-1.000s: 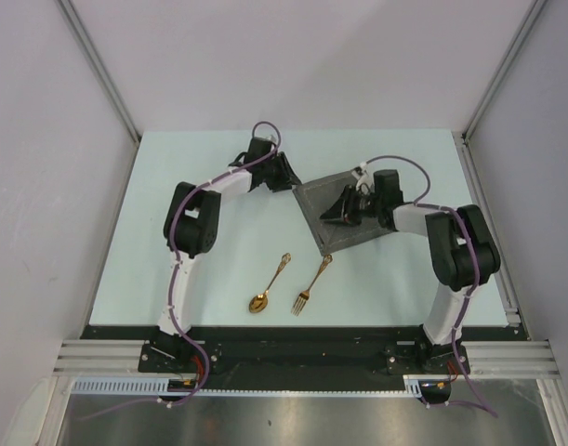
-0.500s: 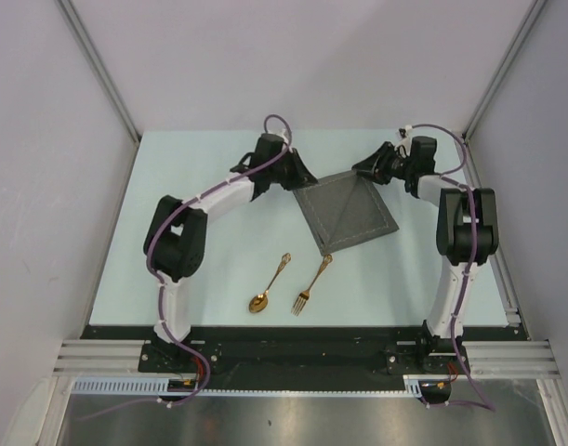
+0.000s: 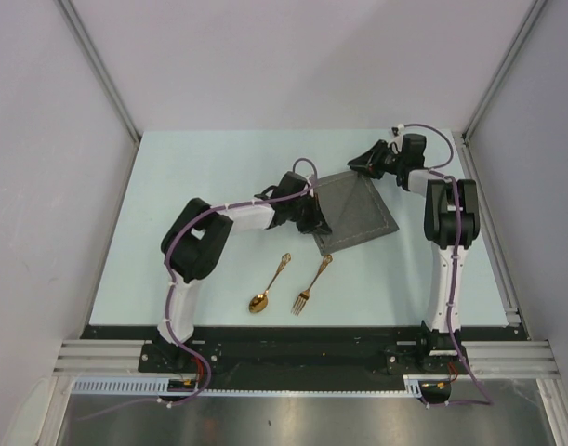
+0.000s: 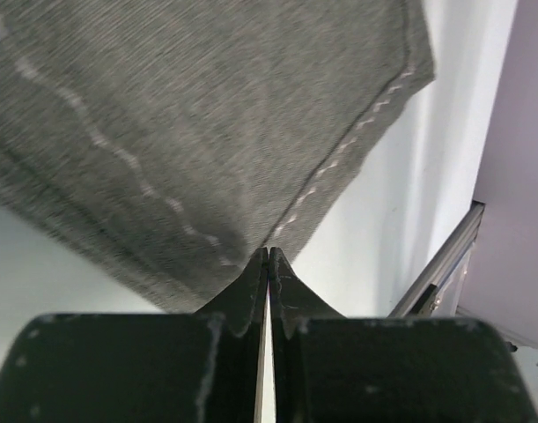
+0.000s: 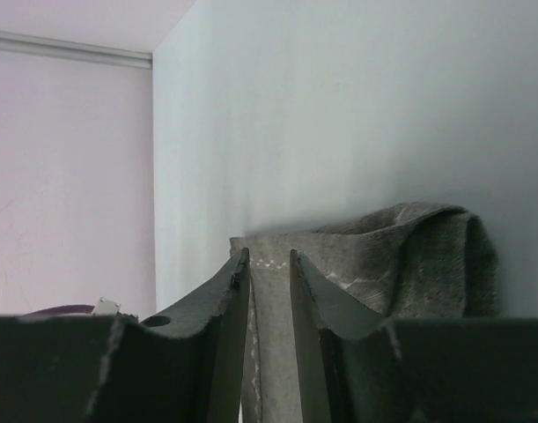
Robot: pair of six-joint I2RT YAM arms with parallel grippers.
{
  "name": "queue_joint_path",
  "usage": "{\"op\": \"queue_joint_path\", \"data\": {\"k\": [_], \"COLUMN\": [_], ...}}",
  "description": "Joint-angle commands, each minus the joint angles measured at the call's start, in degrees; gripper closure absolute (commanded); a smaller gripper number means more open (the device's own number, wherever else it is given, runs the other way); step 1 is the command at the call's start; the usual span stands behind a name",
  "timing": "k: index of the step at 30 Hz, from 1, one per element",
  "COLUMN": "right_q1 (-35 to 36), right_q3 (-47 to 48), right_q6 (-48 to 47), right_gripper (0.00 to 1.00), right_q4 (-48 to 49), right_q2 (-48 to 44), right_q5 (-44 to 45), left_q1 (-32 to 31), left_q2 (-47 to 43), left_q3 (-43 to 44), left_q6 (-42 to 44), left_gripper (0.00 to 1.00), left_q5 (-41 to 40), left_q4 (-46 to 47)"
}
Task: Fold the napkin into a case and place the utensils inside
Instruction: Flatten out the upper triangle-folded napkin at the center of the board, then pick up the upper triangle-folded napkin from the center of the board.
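The dark grey napkin [image 3: 358, 212] lies flat on the table as a square turned like a diamond. My left gripper [image 3: 317, 224] is at its near-left edge, and in the left wrist view its jaws are pressed together on the stitched hem [image 4: 330, 172] of the napkin [image 4: 207, 115]. My right gripper [image 3: 362, 168] is at the far corner. In the right wrist view a strip of napkin [image 5: 270, 335] runs between its narrow jaws, and the cloth bulges up to the right. The gold spoon [image 3: 270, 284] and gold fork [image 3: 312, 284] lie side by side near the front, apart from the napkin.
Grey walls enclose the pale table [image 3: 191, 186]. A metal rail [image 3: 488, 232] runs along its right edge and a dark bar [image 3: 293, 333] along the front. The left arm's elbow [image 3: 195, 246] stands left of the spoon.
The left gripper has come from the far side to the napkin's near-left edge and closed. The right gripper has left the napkin's middle for its far corner and narrowed on the cloth.
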Motion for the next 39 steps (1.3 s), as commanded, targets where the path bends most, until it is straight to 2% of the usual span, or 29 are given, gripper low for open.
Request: {"op": "queue_joint_path", "data": {"k": [1, 12, 17, 20, 23, 26, 27, 28, 31, 32, 33, 34, 37, 39], "right_q1": [0.19, -1.48, -1.92, -1.92, -2.01, -2.71, -2.8, -3.06, -4.12, -4.03, -3.86, -3.68, -2.37, -1.49], "right_q3": [3.88, 18.65, 22.43, 22.52, 22.61, 21.91, 21.12, 20.59, 18.13, 17.78, 17.34, 15.51, 10.77, 7.33], "right_q6": [0.89, 2.91, 5.37, 7.04, 5.47, 0.55, -0.94, -4.61, -12.36, -17.95, -20.01, -21.68, -26.79, -28.46], "right_gripper": [0.71, 0.71, 0.71, 0.7, 0.66, 0.62, 0.61, 0.6, 0.53, 0.47, 0.45, 0.43, 0.38, 0.34], "right_q4": [2.18, -0.55, -0.2, -0.28, -4.75, -12.22, -17.28, -19.51, -30.13, -33.3, -38.03, -39.55, -44.48, -46.07], "right_q2": [3.81, 17.87, 19.38, 16.49, 11.66, 5.61, 3.84, 2.17, -5.13, -7.06, -10.12, -11.89, -17.87, -22.69], "right_q5": [-0.39, 1.28, 0.23, -0.56, -0.91, 0.48, 1.1, 1.89, 8.29, 13.27, 15.15, 16.3, 20.78, 24.56], "left_q1": [0.41, 0.32, 0.14, 0.06, 0.23, 1.54, 1.99, 2.6, 5.23, 6.9, 7.78, 8.49, 10.69, 10.95], "left_q2": [-0.43, 0.36, 0.28, -1.3, -4.28, -7.97, -8.77, -9.3, -10.27, -10.18, -9.48, -8.96, -6.06, -3.08], "left_q3": [-3.31, -6.14, -6.05, -5.17, -4.38, -3.59, -3.15, -2.71, -0.25, 0.54, 2.02, 2.99, 9.32, 15.79], "left_q6": [0.67, 1.9, 1.55, 1.55, 1.64, 1.37, 1.28, 1.02, 2.16, 2.51, 2.86, 3.82, 7.41, 9.88], "left_gripper": [0.97, 1.0, 1.0, 0.99, 0.92, 0.75, 0.66, 0.62, 0.54, 0.52, 0.43, 0.39, 0.34, 0.31], "left_q5": [0.78, -0.45, -0.1, 0.78, 1.75, 2.01, 2.19, 2.45, 1.58, 1.31, 1.05, 0.44, -4.21, -10.89], "left_q4": [2.5, 1.97, 2.06, 1.98, 2.06, 2.5, 2.5, 2.5, 1.54, 1.19, 0.66, -1.0, -6.01, -13.21]}}
